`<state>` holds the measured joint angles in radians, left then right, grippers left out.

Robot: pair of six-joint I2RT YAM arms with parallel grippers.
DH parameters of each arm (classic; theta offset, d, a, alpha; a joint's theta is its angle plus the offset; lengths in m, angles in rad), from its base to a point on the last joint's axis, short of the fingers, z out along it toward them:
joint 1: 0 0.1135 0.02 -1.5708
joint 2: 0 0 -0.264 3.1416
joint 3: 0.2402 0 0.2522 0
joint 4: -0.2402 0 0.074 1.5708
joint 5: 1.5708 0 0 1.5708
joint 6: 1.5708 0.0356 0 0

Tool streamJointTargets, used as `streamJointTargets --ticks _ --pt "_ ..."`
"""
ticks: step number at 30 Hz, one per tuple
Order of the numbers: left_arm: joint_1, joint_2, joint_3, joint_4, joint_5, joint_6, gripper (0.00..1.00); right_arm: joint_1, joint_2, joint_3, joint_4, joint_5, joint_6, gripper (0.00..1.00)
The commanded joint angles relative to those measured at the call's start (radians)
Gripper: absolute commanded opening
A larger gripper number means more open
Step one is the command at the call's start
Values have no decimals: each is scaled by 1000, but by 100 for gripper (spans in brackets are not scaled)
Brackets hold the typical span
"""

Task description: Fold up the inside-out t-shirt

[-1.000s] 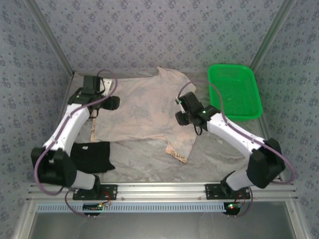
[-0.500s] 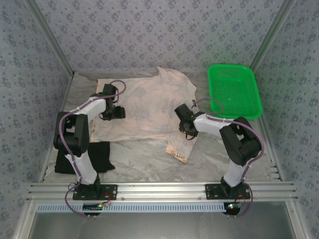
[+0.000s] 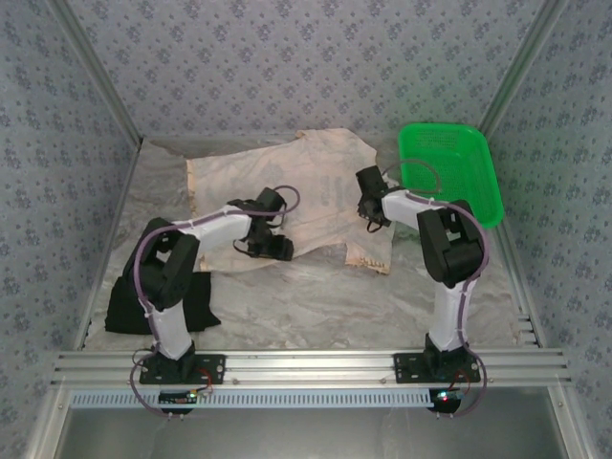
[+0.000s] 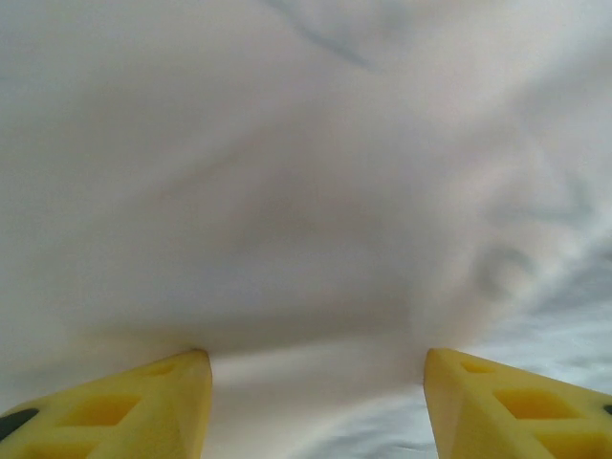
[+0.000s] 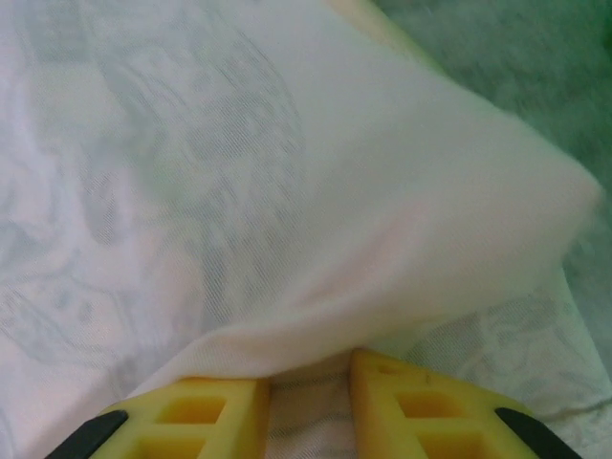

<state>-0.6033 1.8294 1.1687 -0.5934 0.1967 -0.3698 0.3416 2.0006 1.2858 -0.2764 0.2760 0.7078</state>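
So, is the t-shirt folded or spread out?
Mostly spread: the t-shirt lies as one wide, wrinkled sheet on the table; only its right edge is bunched up.

Peach-tan inside-out t-shirt point(image 3: 239, 177), spread rumpled, pale side up

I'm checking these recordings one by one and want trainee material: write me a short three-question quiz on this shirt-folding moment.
1. Where does the black garment lie?
2. True or false: the green basket stands to the right of the t-shirt.
3. The right end effector is at: A the basket rim, B t-shirt fabric, C the black garment.

Key: 1 at the near-left corner of the table; 2 true; 3 B.
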Motion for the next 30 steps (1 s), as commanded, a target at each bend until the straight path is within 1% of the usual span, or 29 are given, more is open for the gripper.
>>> streamJointTargets --ticks 1,3,6,8,10,13,16,17,18,19,20,21,22,23,24,26,27,30 --pt "-83 24 27 45 167 -82 59 -9 63 88 -73 18 -70 31" --pt "-158 40 36 87 233 -130 59 -14 72 127 -96 22 -70 32" --pt "-256 58 61 154 320 -185 59 -33 58 143 -116 1 -70 36" --pt "-285 49 86 158 330 -207 60 -33 34 146 -147 18 -63 39" --pt "-282 0 97 169 350 -222 61 -36 2 147 -188 25 -52 43" --pt "-258 -104 100 162 354 -233 63 -34 -45 145 -214 2 -61 46" --pt "-202 -218 105 90 356 -192 65 -3 -67 173 -260 -66 -71 48" --pt "-162 -260 97 65 348 -172 65 16 -70 182 -270 -88 -71 49" --pt "-114 -297 83 43 320 -152 65 36 -72 185 -277 -105 -71 50" --pt "-68 -323 74 16 269 -134 66 48 -73 180 -281 -110 -59 50" --pt "-10 -338 63 -12 183 -113 67 58 -75 169 -276 -113 -37 51" --pt "40 -334 53 -26 114 -86 66 61 -72 155 -260 -114 -22 60" --pt "88 -317 45 -28 64 -59 65 61 -63 151 -251 -105 -10 84" --pt "128 -292 37 -25 -11 -36 64 56 -47 162 -252 -104 -5 86" --pt "157 -252 38 -24 -90 -24 64 51 -23 185 -254 -109 -13 86" --pt "178 -189 18 16 -179 10 65 50 20 230 -249 -96 -19 86" --pt "178 -164 3 50 -210 4 65 49 45 255 -242 -104 -24 85" --pt "169 -113 -48 103 -191 -35 64 56 117 330 -232 -105 -26 81"
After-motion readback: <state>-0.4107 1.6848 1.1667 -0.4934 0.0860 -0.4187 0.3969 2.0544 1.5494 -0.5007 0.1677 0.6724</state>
